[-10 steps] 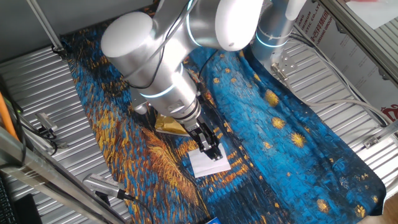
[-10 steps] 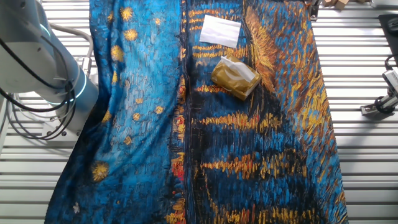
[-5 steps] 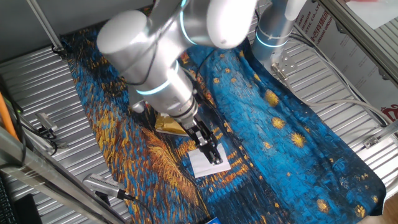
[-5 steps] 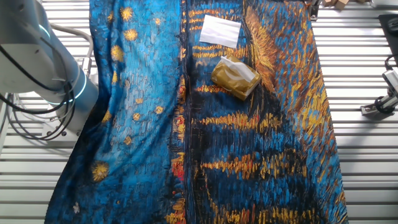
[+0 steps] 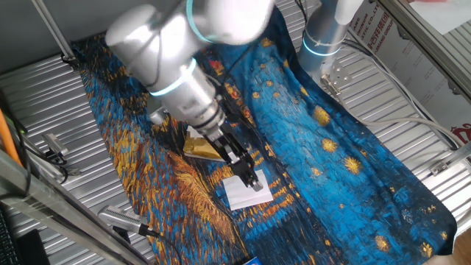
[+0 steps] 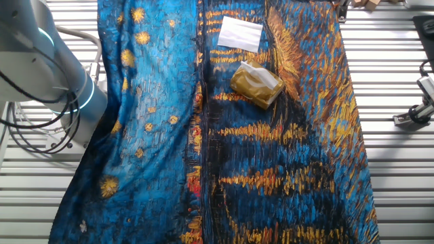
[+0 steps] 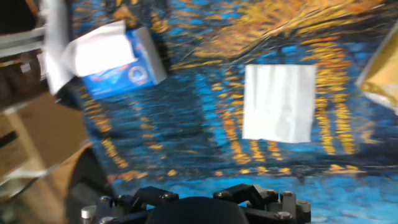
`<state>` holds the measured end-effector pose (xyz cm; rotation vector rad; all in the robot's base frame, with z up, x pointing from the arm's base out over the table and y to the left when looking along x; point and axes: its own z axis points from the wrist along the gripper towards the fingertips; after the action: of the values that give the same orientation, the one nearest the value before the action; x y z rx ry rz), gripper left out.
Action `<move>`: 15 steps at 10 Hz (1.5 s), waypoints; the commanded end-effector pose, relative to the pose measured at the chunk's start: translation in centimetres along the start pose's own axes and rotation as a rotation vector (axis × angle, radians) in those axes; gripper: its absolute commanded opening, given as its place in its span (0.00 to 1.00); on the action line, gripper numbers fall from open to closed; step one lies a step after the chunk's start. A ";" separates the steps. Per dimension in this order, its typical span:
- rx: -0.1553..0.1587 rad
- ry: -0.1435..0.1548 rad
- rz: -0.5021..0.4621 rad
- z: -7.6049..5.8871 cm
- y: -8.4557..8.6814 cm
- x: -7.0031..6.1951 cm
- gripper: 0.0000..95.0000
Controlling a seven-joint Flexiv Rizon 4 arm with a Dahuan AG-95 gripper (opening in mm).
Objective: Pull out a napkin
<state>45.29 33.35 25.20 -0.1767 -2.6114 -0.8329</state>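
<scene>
Fixed and hand views of one moment, read left to right. In one fixed view the silver arm reaches down over the blue-and-gold painted cloth (image 5: 346, 147) that drapes the bench; the shiny gold-tan packet (image 5: 200, 147) lies beneath the wrist, and just beyond it, toward the near edge of the bench, the thin flat white paper napkin (image 5: 243, 193) lies spread on the cloth. The black two-finger gripper (image 5: 252, 179) hangs over the napkin's far edge; it is well clear of the paper, and its jaws are wide open. In the other fixed view the napkin (image 6: 240, 33) sits near the far edge of the bench, apart from the packet (image 6: 256, 84). The napkin appears already free of the packet, so the pull looks complete; the next move would be a clear retreat of the arm. The hand view is blurred and shows no fingertips; a blue-and-white box (image 7: 121, 65) at upper left cannot be identified.
</scene>
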 end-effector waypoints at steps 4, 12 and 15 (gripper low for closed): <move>0.510 -0.074 0.005 0.1 0.1 0.1 0.80; 0.788 -0.088 -0.023 -1.1 -1.3 1.1 0.00; 0.786 -0.087 -0.034 -1.1 -1.3 1.1 0.00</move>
<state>44.46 32.21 25.69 0.0292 -2.7867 -0.0894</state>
